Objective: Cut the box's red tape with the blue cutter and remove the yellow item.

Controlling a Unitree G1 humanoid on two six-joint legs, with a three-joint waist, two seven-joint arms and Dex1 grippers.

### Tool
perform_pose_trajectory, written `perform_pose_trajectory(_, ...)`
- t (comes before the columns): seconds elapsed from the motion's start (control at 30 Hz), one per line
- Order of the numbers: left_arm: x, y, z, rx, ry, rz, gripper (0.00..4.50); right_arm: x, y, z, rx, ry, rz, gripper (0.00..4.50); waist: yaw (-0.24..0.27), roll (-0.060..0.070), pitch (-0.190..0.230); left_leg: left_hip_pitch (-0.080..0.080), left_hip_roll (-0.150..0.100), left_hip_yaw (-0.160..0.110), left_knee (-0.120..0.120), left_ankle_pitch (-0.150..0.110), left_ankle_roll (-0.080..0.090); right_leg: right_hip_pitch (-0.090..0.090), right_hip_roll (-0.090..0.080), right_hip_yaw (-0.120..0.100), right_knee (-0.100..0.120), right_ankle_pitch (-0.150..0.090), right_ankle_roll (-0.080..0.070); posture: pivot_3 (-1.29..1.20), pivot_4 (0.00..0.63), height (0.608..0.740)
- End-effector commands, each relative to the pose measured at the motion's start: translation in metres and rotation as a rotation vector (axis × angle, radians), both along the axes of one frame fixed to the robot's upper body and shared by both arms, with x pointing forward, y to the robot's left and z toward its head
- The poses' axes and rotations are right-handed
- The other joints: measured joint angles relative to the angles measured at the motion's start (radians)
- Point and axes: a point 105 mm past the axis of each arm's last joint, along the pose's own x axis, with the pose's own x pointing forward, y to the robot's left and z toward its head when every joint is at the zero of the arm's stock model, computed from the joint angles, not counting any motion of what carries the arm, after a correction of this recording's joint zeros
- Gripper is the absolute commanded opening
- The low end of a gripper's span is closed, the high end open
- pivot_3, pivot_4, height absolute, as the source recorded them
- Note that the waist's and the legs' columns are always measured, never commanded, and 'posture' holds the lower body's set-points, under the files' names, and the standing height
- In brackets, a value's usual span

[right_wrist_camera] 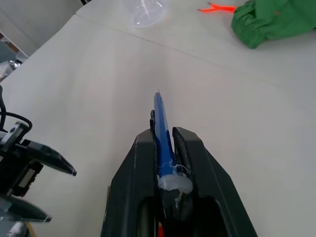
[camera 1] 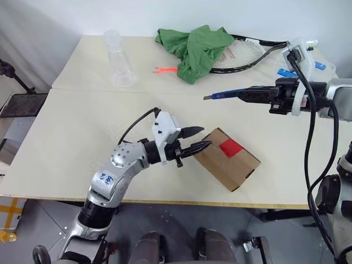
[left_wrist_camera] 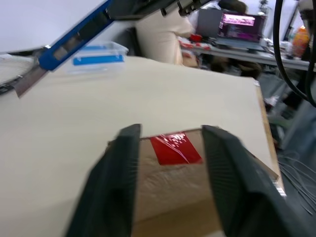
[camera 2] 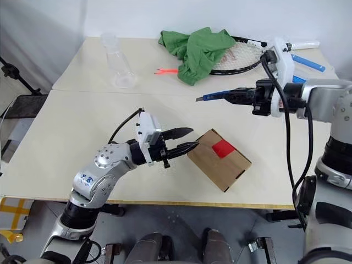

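I see the box [camera 1: 227, 159] lying near the table's [camera 1: 82, 143] front edge, red tape [camera 1: 230, 147] facing up. My left gripper [camera 1: 199, 139] stands apart-fingered at the box's corner — gripping nothing. My right gripper [right_wrist_camera: 165, 143] is clamped on the blue cutter [camera 1: 225, 94] — held above the table.

Far side of table [camera 1: 82, 165]: clear flask [camera 1: 120, 61], green cloth [camera 1: 195, 47] draped over racket [camera 1: 245, 55], small orange-red forked thing [camera 1: 165, 70], poss. a clip.
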Motion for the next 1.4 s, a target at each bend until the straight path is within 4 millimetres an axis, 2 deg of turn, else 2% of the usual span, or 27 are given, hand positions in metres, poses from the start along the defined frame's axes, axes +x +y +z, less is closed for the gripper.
perform_pose_trajectory(0.03,-0.003,-0.012,0.006,0.058,-0.032,-0.104,0.75,-0.017,-0.011,0.020,-0.033,-0.177,-0.032,0.17,0.006,0.000,0.000,-0.001,0.000,0.000,0.001,0.000,0.000,0.000,0.000,0.000,0.000,0.000,0.000,0.00,0.150,0.740)
perform_pose_trajectory(0.1,0.002,-0.017,0.005,0.111,-0.048,-0.125,0.11,-0.024,-0.014,0.016,-0.063,-0.213,-0.046,0.17,0.007,0.000,0.000,-0.001,-0.002,0.000,0.001,0.000,0.001,0.000,-0.001,0.001,-0.003,0.001,0.002,0.00,0.150,0.740)
perform_pose_trajectory(0.13,0.003,-0.019,0.005,0.129,-0.054,-0.140,0.00,-0.027,-0.015,0.013,-0.079,-0.222,-0.050,0.17,0.005,0.000,0.000,-0.001,-0.002,0.000,0.000,0.000,0.001,0.000,-0.001,0.001,-0.004,0.002,0.003,0.00,0.150,0.740)
perform_pose_trajectory(0.27,0.005,-0.027,0.004,0.223,-0.072,-0.172,0.00,-0.033,-0.020,-0.001,-0.149,-0.211,-0.074,0.17,-0.001,0.000,0.000,-0.001,-0.001,0.000,0.000,0.000,0.001,0.000,0.000,0.001,-0.004,0.002,0.003,0.00,0.150,0.740)
perform_pose_trajectory(0.33,0.007,-0.032,-0.005,0.359,-0.091,-0.184,0.00,-0.038,-0.022,-0.008,-0.190,-0.205,-0.078,0.17,0.000,0.000,0.000,-0.001,-0.001,0.000,0.000,0.000,0.001,0.000,0.000,0.001,-0.004,0.002,0.003,0.00,0.150,0.740)
perform_pose_trajectory(0.43,0.010,-0.036,-0.010,0.425,-0.092,-0.180,0.00,-0.043,-0.023,-0.015,-0.230,-0.189,-0.067,0.17,-0.002,0.000,0.000,-0.001,-0.002,0.001,0.000,0.000,0.001,0.000,0.000,0.001,-0.004,0.002,0.003,0.00,0.150,0.740)
perform_pose_trajectory(0.63,0.019,-0.042,-0.029,0.539,-0.055,-0.134,0.00,-0.054,-0.017,-0.019,-0.252,-0.201,-0.035,0.17,-0.001,0.000,0.000,-0.001,-0.001,0.000,0.000,0.001,0.001,0.000,0.000,0.001,-0.004,0.002,0.003,0.00,0.150,0.740)
perform_pose_trajectory(0.83,0.026,-0.044,-0.027,0.514,0.003,-0.088,0.00,-0.045,-0.018,-0.035,-0.266,-0.155,-0.060,0.17,0.003,0.000,0.000,-0.001,-0.001,0.000,0.001,0.001,0.002,0.001,-0.001,0.001,-0.004,0.002,0.003,0.00,0.150,0.740)
perform_pose_trajectory(1.07,0.028,-0.044,-0.019,0.462,0.051,-0.076,0.00,-0.043,-0.019,-0.043,-0.270,-0.136,-0.067,0.17,0.003,0.000,0.000,-0.001,-0.001,0.000,0.001,0.001,0.002,0.001,-0.001,0.001,-0.004,0.002,0.003,0.00,0.150,0.740)
perform_pose_trajectory(1.4,0.030,-0.042,-0.020,0.452,0.085,-0.075,0.00,-0.040,-0.024,-0.058,-0.305,-0.079,-0.082,0.17,0.004,0.000,0.000,-0.001,-0.002,0.000,0.001,0.001,0.002,0.001,-0.001,0.001,-0.004,0.002,0.003,0.00,0.150,0.740)
